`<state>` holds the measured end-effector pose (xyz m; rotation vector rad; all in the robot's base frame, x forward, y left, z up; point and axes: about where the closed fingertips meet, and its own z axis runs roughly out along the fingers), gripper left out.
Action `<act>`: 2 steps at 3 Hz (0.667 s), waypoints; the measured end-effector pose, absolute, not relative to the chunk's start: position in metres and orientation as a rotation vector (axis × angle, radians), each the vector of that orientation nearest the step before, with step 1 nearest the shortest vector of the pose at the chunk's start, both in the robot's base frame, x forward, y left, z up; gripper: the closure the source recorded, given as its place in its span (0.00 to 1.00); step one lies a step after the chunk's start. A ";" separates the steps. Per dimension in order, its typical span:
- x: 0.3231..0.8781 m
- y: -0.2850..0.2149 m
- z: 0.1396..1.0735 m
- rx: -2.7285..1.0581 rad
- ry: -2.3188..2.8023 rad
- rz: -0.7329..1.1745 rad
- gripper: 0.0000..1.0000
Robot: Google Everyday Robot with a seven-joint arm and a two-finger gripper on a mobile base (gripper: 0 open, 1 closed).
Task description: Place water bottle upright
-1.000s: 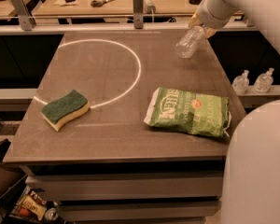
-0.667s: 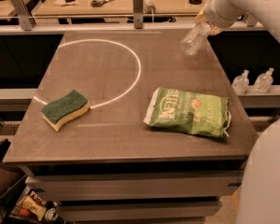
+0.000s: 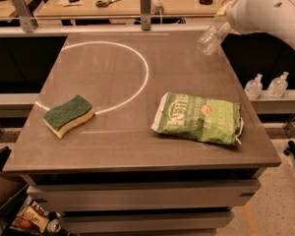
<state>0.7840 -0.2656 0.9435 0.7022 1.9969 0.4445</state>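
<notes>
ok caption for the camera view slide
Tilted water bottle held by the gripper above the far right of the table

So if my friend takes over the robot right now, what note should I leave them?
Claw: up in the air by the table's far right corner, shut on the bottle.
Bottle: tilted, off the table, nothing under it.
Also on the table: chip bag front right, sponge front left.
Done: bottle is grasped and lifted.
Left: lower it, turn it upright, stand it on a bare spot, let go.
</notes>
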 end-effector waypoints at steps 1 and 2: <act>0.783 -0.272 0.957 0.623 1.884 0.448 1.00; 0.782 -0.278 0.977 0.548 1.787 0.446 1.00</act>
